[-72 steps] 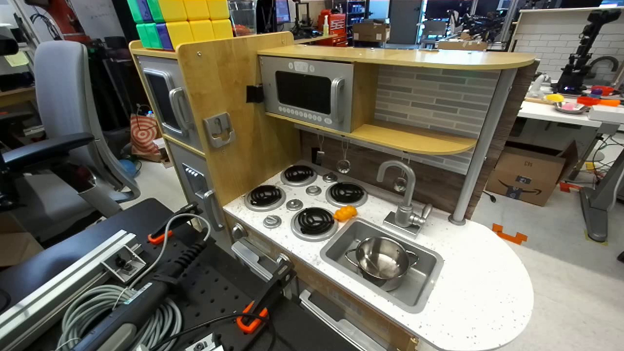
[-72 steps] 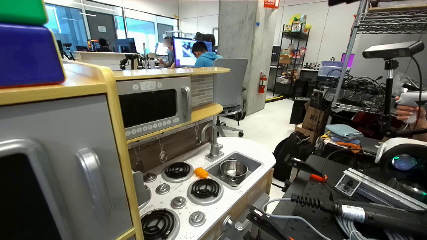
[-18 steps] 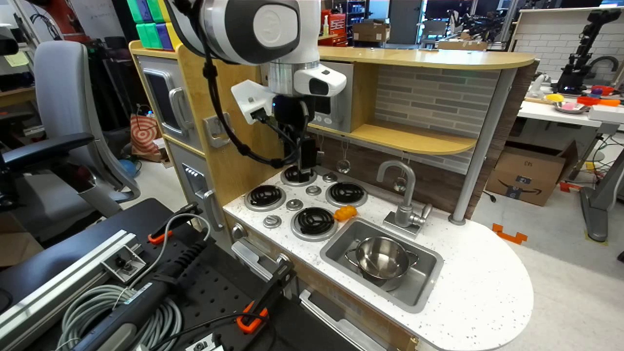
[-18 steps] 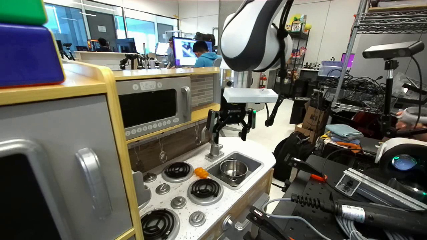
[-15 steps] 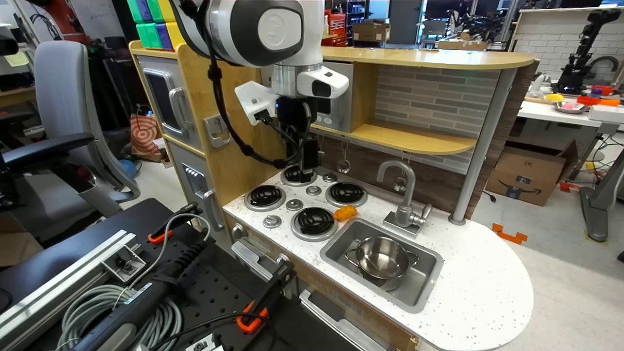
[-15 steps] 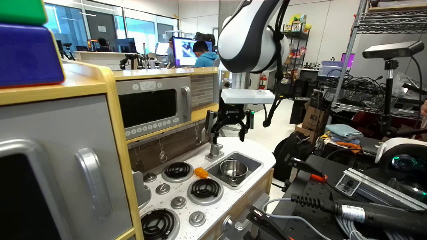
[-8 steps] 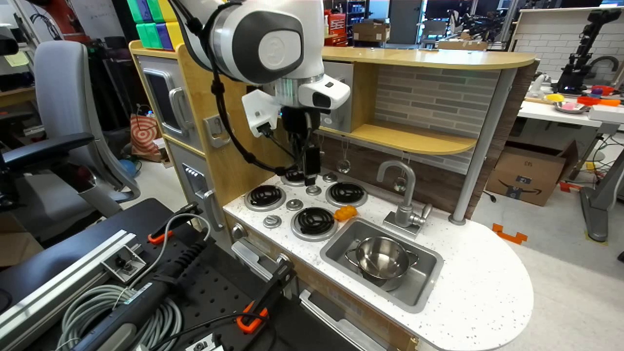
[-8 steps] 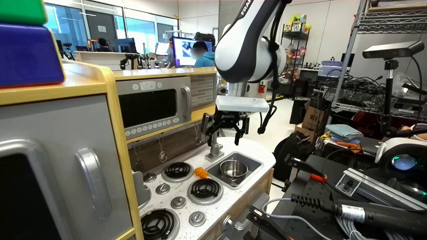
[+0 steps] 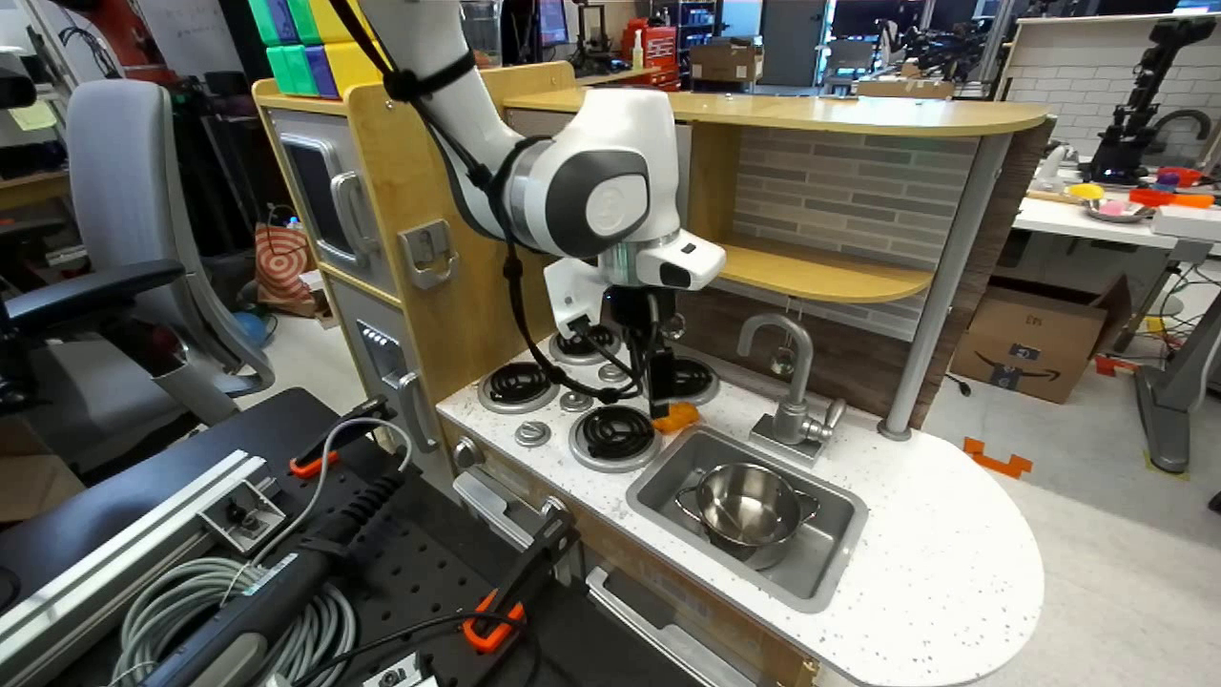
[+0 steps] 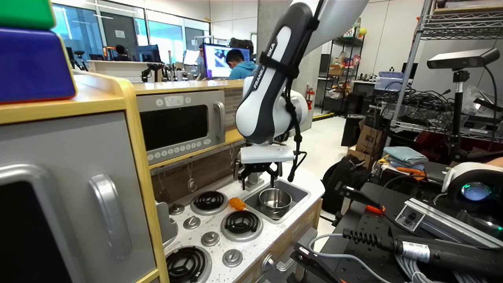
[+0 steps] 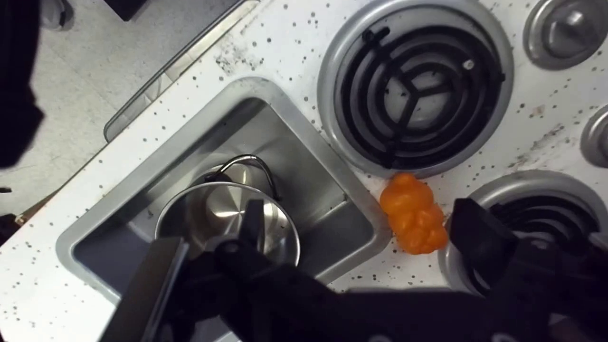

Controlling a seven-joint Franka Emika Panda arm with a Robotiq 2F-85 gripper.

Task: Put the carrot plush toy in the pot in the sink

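Observation:
The orange carrot plush toy (image 9: 680, 417) lies on the white counter between the burners and the sink's corner; it also shows in an exterior view (image 10: 237, 203) and in the wrist view (image 11: 414, 213). The shiny silver pot (image 9: 749, 510) stands in the steel sink (image 9: 844, 534) and looks empty. My gripper (image 10: 258, 186) is open and empty above the counter. In the wrist view the toy lies between the spread fingers (image 11: 359, 209), nearer the right finger, while the left finger overlaps the pot. In an exterior view the gripper (image 9: 659, 408) partly hides the toy.
The curved faucet (image 9: 796, 372) rises behind the sink, close to the gripper. Black burners (image 9: 615, 434) and silver knobs surround the toy's other side. A wooden shelf (image 9: 820, 272) and microwave (image 10: 180, 122) overhang the back. A tall wooden panel (image 9: 458, 286) stands beside the stove.
The arm, out of view in the oldest frames, has come in. Over the last second my gripper has lowered and moved toward the toy, staying open. Toy and pot have not moved.

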